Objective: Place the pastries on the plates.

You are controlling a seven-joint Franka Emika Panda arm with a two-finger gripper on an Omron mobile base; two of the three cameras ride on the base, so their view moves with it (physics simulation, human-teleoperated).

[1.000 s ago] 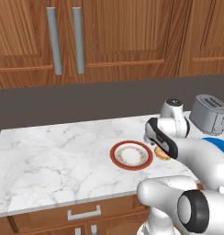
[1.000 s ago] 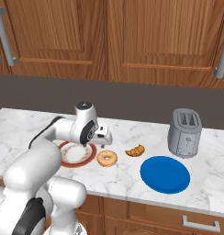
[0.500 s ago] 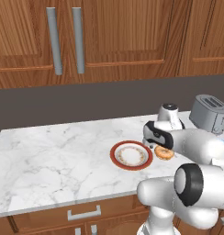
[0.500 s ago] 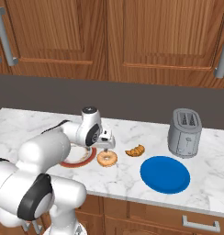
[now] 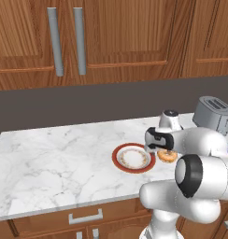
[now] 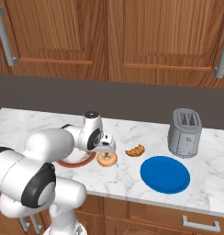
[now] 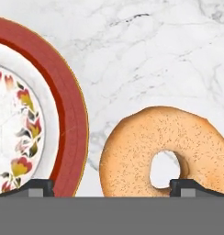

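Nothing plated yet: doughnut (image 7: pixel 166 151) lies on the surface at 3 o'clock of the red-rimmed plate (image 7: pixel 68 110), between the open jaws (gripper (image 7: pixel 112 187)); pastry piece (image 6: pixel 134 150) and blue plate (image 6: pixel 165 174) remain.

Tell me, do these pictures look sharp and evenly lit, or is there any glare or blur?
Hand view: crisp close-up, the doughnut speckled and the red-rimmed plate sharp, no glare on the marble counter. Left base view: even, flat light, soft shading under the cabinets. Right base view: the toaster shows mild sheen, the blue plate none.
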